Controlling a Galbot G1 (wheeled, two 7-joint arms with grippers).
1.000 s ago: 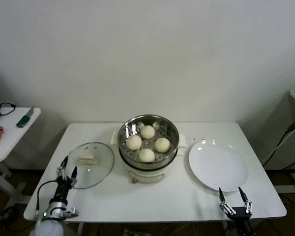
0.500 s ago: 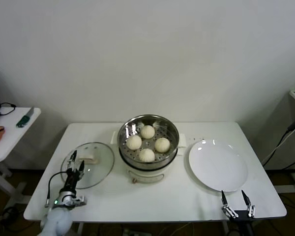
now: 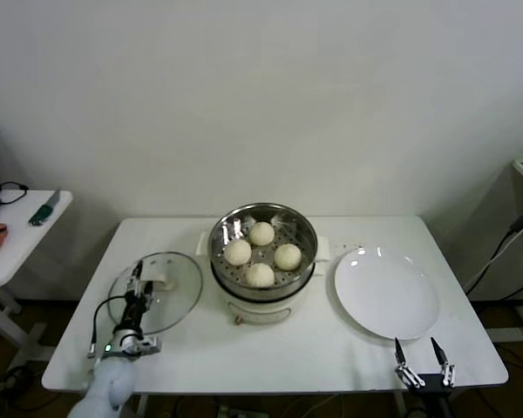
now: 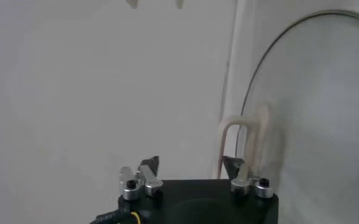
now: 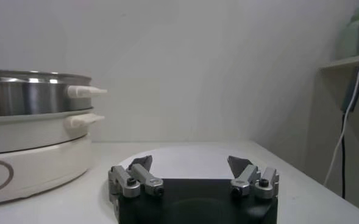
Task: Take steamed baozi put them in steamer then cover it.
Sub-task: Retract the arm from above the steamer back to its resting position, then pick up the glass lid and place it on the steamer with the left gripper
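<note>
Four cream-white baozi lie in the shiny steel steamer on its white pot base at mid-table. The steamer also shows in the right wrist view. The glass cover lies flat on the table left of the steamer, cream handle up. My left gripper is open and empty over the cover, just short of the handle. In the left wrist view the handle stands beyond the gripper, in line with one finger. My right gripper is open and empty at the front right table edge.
An empty white plate lies right of the steamer, in front of my right gripper. A side table at far left holds a green-handled tool. A cable hangs at far right.
My left gripper has moved forward and to the right, from the cover's outer edge onto it, close to its handle. My right gripper has drawn back slightly towards the front edge.
</note>
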